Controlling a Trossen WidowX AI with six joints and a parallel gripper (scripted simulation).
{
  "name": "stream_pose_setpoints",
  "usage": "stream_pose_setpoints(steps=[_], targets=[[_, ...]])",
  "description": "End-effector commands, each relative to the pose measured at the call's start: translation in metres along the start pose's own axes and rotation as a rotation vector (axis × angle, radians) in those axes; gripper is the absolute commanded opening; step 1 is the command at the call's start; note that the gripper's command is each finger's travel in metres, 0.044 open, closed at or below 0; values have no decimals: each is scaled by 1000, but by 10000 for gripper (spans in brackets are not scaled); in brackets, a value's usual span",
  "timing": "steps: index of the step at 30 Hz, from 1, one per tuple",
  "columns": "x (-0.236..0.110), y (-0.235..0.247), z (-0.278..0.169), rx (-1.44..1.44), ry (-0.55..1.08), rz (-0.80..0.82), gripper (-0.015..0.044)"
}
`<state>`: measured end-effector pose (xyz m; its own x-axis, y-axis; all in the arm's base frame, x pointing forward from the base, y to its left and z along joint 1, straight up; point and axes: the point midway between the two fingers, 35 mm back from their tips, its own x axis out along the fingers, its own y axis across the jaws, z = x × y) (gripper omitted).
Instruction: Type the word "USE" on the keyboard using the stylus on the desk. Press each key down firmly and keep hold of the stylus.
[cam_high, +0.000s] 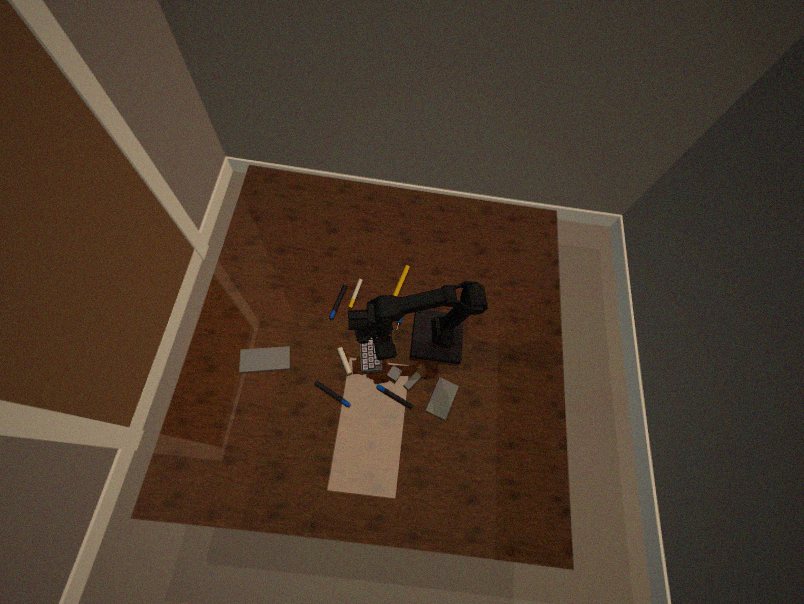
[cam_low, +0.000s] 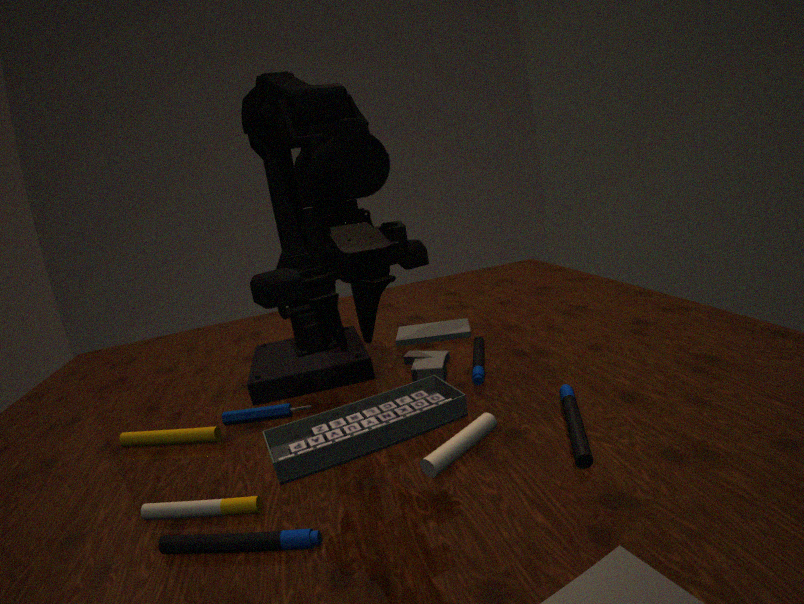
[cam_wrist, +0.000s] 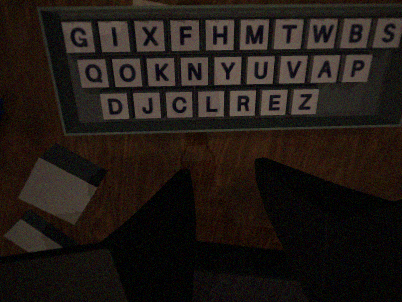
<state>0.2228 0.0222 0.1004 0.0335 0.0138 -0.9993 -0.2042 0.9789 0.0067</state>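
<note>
Stylus (cam_low: 263, 412), blue with thin metal tip, seen lying flat on desk (cam_low: 649, 364) between arm base (cam_low: 269, 383) and keyboard (cam_low: 363, 430), just beside yellow marker (cam_low: 170, 435); not gripped

Keyboard (cam_wrist: 65, 125) seen in wrist view, three rows of scrambled white keys in grey tray

Gripper (cam_wrist: 222, 170) held above bare wood on base side of keyboard, jaws partly parted, nothing held between them

Two grey blocks (cam_wrist: 60, 187) seen beside it

Keyboard (cam_low: 367, 434) before arm base (cam_low: 259, 373); markers around.
</note>
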Motion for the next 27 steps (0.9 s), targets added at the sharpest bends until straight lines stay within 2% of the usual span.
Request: stream_pose_setpoints(steps=[1, 10, 18, 27], targets=[[8, -30, -16, -129, 17, 15, 150], [18, -99, -63, -613, 16, 9, 150], [24, -140, -117, -1044, 30, -4, 150], [25, -142, -123, -1090, 32, -4, 150]])
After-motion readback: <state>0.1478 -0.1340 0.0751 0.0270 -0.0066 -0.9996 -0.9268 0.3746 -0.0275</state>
